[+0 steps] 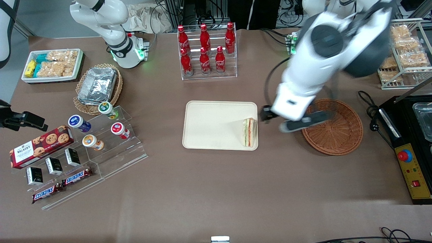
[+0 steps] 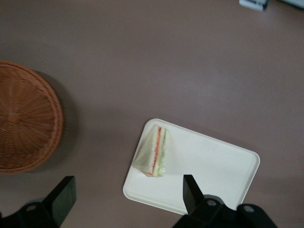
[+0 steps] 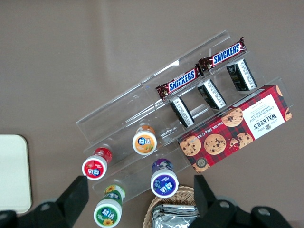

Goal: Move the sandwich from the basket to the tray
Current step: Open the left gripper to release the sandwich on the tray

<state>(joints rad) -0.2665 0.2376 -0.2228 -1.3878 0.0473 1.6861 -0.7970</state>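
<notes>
My gripper (image 2: 128, 194) open, empty, above table btwn woven round basket (image 1: 337, 130) & flat tray (image 1: 209, 125); wrist & front cams show fingers. Wedge sandwich (image 1: 249, 132) on tray edge nearest basket.

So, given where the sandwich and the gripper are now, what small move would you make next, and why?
Probably lift the gripper a little higher and draw the arm away. The sandwich already lies on the tray, at the edge nearest the basket, which holds nothing visible. The gripper's fingers are open, holding nothing, above the table between tray and basket.

White left arm, dark joint caps; gripper (image 1: 275, 124) with 2 black fingers (image 2: 192, 191).
</notes>
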